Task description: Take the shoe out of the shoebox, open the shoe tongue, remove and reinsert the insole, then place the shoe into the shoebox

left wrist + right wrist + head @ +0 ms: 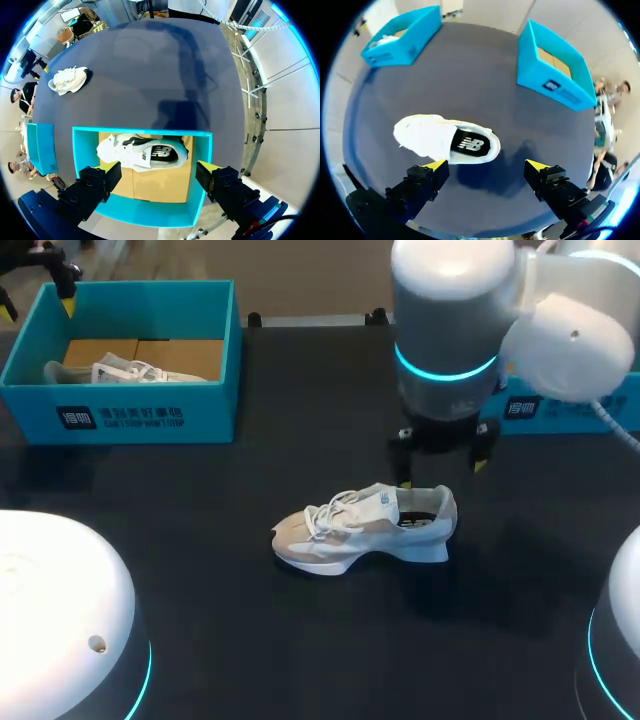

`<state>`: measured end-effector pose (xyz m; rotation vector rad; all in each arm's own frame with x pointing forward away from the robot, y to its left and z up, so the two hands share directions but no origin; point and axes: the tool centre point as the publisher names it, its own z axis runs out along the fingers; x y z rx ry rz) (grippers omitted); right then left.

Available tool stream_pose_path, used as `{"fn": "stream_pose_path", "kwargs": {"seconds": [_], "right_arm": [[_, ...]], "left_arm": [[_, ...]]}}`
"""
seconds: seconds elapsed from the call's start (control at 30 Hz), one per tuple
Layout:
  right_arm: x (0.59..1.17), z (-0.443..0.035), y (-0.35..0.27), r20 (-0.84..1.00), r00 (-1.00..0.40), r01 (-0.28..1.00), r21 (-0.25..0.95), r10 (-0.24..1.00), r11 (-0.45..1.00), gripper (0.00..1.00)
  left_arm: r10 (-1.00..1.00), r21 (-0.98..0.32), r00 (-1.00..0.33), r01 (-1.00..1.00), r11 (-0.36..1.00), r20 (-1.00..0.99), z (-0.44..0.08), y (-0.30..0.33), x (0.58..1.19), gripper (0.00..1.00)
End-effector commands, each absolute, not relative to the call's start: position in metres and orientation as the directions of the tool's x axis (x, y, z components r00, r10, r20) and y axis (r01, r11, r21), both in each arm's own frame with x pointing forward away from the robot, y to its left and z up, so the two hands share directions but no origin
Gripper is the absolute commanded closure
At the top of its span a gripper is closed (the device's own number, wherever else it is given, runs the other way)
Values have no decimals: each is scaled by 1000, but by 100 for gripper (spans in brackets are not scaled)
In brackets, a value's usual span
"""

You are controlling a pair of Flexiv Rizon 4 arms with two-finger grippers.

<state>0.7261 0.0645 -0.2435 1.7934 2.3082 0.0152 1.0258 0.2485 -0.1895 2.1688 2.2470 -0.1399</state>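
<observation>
right gripper (487,167) released, jaws spread wide, nothing between them; it hangs over the heel end of the shoe (445,140) without touching it. the shoe stands upright on its sole on the dark table (485,85), near the middle, outside both boxes, with its toe pointing to the robot's left and its heel under the gripper. its collar is open upward and a dark insole (470,145) shows inside; the laces look fastened, though their exact state cannot be told. in the head view the right arm comes in from the far right and its wrist stands directly above the shoe (365,530). left gripper (159,179) also released, jaws wide apart, holding nothing, poised above the left shoebox (145,215). that teal box sits at the far left of the table (200,570) and contains a second shoe (142,152), white with dark lining, resting on a brown cardboard floor. the right shoebox (555,65), teal as well, stands at the far right, well apart from the shoe, showing only a cardboard floor.
</observation>
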Motion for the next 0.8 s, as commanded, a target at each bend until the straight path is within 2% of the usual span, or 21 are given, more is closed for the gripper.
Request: {"fn": "stream_pose_path", "kwargs": {"seconds": [0.03, 0.1, 0.23, 0.8], "right_arm": [[717, -219, 52, -139, -378, 903, 161, 915, 397, 0], [713, -209, 54, -128, -494, 835, 205, 860, 510, 0], [708, -199, 58, -96, -628, 743, 223, 772, 631, 0], [708, -198, 58, -94, -638, 737, 213, 765, 641, 0]], "left_arm": [[997, -54, -36, 998, 32, -70, -189, 248, 1026, 0], [997, -54, -36, 998, 32, -70, -189, 248, 1026, 0], [997, -54, -36, 998, 32, -70, -189, 248, 1026, 0], [997, -54, -36, 998, 32, -70, -189, 248, 1026, 0]]}}
